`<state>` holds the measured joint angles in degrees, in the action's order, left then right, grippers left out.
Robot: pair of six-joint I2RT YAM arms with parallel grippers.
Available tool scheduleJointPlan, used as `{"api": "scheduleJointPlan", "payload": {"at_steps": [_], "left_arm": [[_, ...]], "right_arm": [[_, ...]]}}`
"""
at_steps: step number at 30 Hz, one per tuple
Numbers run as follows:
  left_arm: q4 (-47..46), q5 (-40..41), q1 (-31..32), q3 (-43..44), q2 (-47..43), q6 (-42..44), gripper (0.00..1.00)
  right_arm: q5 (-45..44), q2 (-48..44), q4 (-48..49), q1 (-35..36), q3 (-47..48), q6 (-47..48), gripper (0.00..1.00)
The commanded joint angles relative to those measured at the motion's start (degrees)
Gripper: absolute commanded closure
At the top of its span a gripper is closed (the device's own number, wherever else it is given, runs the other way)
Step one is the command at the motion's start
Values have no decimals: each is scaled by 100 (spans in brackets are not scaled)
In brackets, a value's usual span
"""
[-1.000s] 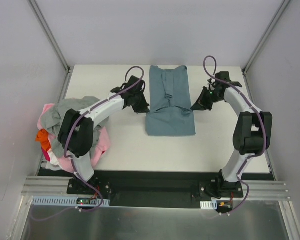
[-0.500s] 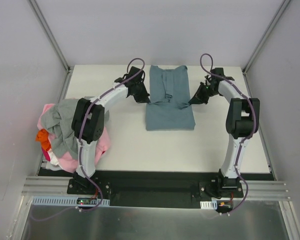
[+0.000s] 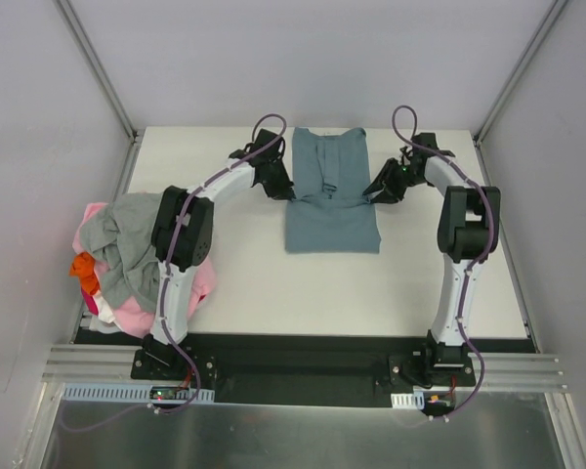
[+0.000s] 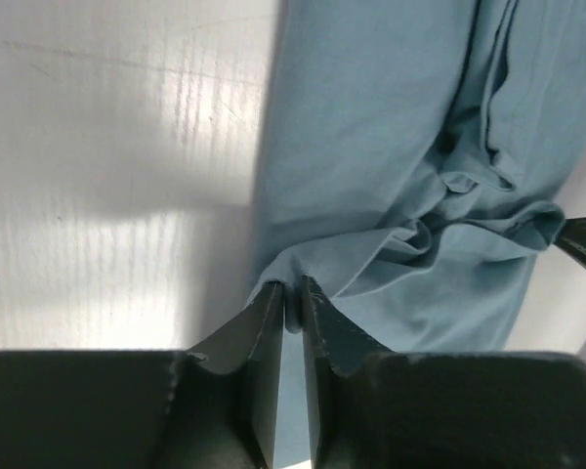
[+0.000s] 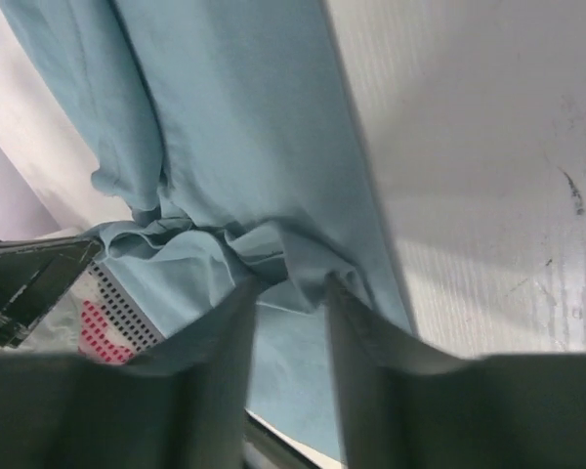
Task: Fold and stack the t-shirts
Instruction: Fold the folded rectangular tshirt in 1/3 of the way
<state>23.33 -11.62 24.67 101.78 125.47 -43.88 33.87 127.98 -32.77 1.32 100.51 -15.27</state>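
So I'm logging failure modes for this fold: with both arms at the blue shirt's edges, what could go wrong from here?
1. The left gripper pinches only a small bit of the blue shirt at its edge; the cloth may slip out when lifted.
2. The right gripper has fingers apart around a bunched fold, so it might close on several layers, or lag behind and skew the fold.
3. The cloth is already wrinkled mid-shirt; folding may lock the creases in.

White table (image 3: 254,283) under my grippers, its surface ribbed and faintly scuffed. Pale grey walls (image 3: 303,59) stand beyond and to both sides of me, joined by metal posts (image 3: 98,68). A black rail (image 3: 303,357) runs along the table's near edge. Even lighting.
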Motion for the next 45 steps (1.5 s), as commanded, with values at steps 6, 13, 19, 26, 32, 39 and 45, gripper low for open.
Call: {"api": "scheduleJointPlan", "payload": {"at_steps": [6, 13, 19, 26, 32, 39, 45], "left_arm": [[391, 98, -322, 756, -294, 818, 17], [479, -7, -156, -262, -1884, 689, 16], [409, 142, 609, -879, -2185, 705, 21], [383, 397, 425, -546, -1474, 1354, 30], [312, 143, 126, -256, -999, 1671, 32], [260, -156, -67, 26, -533, 1760, 33], [181, -306, -181, 18, -436, 1786, 29]], "right_arm": [[173, -607, -254, -115, 838, 436, 4], [234, -2267, -356, -27, -406, 429, 4], [-705, -2806, -97, 632, -1588, 866, 8], [-2006, -1760, -766, 632, -445, 2351, 36], [-1638, -1111, -686, 632, 38, 3003, 45], [-1479, -539, -555, 711, 434, 3012, 48], [-1655, -301, -590, 782, 487, 3170, 52]]}}
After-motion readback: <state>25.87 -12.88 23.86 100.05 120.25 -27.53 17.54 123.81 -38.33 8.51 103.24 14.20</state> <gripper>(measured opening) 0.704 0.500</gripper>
